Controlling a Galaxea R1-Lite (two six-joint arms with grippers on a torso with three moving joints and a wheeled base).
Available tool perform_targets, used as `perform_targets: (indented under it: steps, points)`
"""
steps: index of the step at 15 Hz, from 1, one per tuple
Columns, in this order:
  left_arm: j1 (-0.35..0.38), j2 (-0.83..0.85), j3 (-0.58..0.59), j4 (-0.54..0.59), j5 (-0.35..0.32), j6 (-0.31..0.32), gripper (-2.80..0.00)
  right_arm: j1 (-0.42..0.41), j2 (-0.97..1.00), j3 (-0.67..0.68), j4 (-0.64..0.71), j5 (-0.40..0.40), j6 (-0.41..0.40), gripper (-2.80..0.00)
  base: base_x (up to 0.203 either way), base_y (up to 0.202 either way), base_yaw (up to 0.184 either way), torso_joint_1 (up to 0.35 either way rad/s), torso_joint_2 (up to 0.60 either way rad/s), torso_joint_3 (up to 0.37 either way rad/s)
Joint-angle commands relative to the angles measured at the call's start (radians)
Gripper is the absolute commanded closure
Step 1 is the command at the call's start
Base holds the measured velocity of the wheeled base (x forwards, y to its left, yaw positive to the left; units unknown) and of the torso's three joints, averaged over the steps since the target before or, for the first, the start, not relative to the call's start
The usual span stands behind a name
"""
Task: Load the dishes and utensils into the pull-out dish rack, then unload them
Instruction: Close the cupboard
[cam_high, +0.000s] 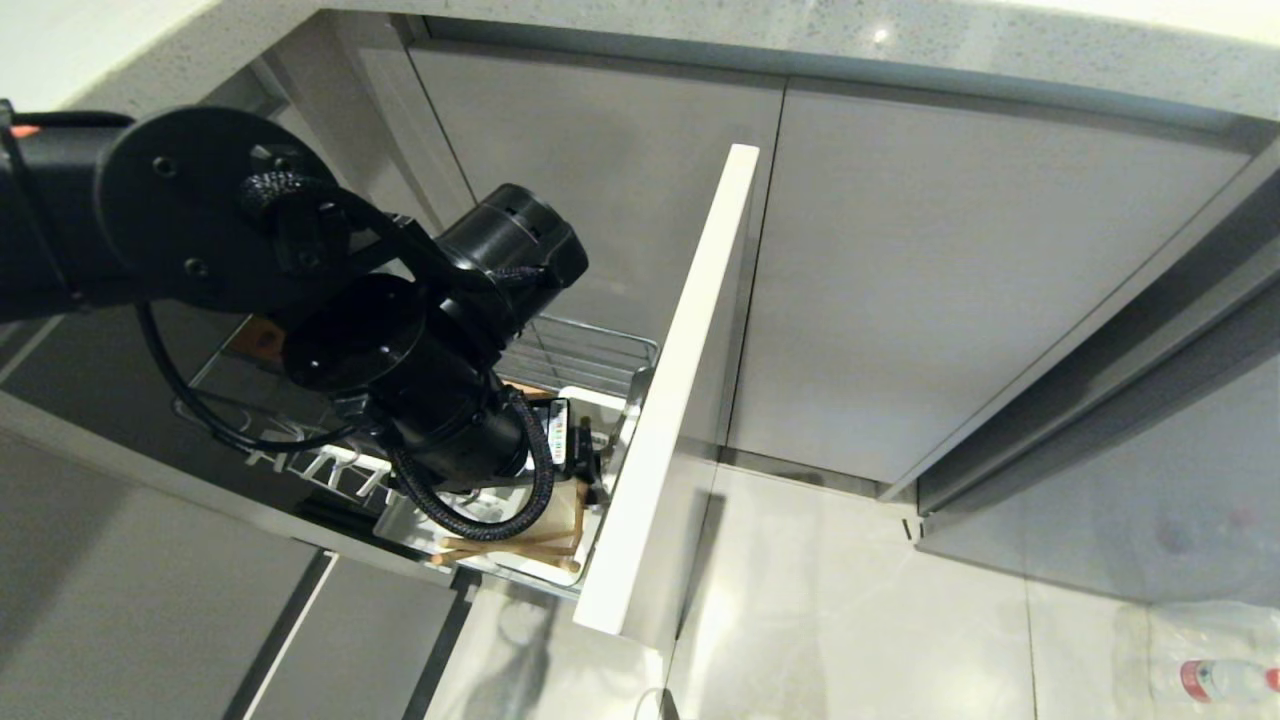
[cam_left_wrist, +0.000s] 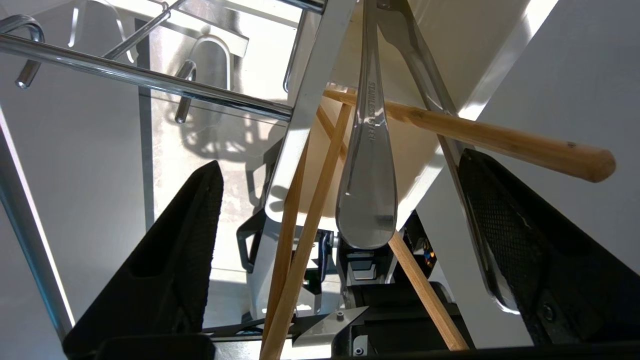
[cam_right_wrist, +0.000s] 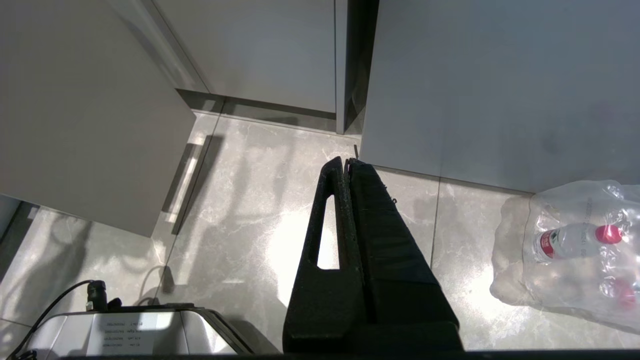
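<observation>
Left pincer (cam_left_wrist: 340, 220) (agape) around fork (cam_left_wrist: 369, 165).

A speckled pale stone countertop (cam_high: 800, 40) runs above flat grey cabinet doors (cam_high: 950, 300). On the glossy grey marble-look floor tiles (cam_high: 850, 600), a clear plastic-wrapped pack of red-capped water bottles (cam_right_wrist: 575, 245) sits near the cabinets.

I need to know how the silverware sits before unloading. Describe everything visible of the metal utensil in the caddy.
The metal utensil is polished silver with a slim neck widening to a rounded, spoon-shaped handle end stamped with lettering that seems to read STAINLESS STEEL. Only the handle shows; its head is hidden inside the white caddy. It stands handle-out among the wooden chopsticks, crossing over them. The left gripper has its jaws open on either side, touching nothing.
</observation>
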Motion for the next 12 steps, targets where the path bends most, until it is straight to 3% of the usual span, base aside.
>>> perform_targets:
  steps: [1, 11, 12]
  points:
    - [0.000, 0.005, 0.000, 0.006, 0.002, -0.004, -2.80, 0.000, 0.000, 0.002, 0.000, 0.000, 0.001, 0.00, 0.000, 0.000, 0.000, 0.000, 0.00, 0.000]
    - [-0.002, 0.010, 0.000, 0.004, 0.002, -0.007, -2.80, 0.000, 0.000, 0.002, 0.000, 0.000, 0.001, 0.00, 0.000, 0.000, 0.000, 0.000, 0.00, 0.000]
    - [-0.002, 0.010, 0.000, 0.004, 0.002, -0.006, -2.58, 0.000, 0.000, 0.002, 0.000, 0.000, 0.001, 0.00, 0.000, 0.000, 0.000, 0.000, 0.00, 0.000]
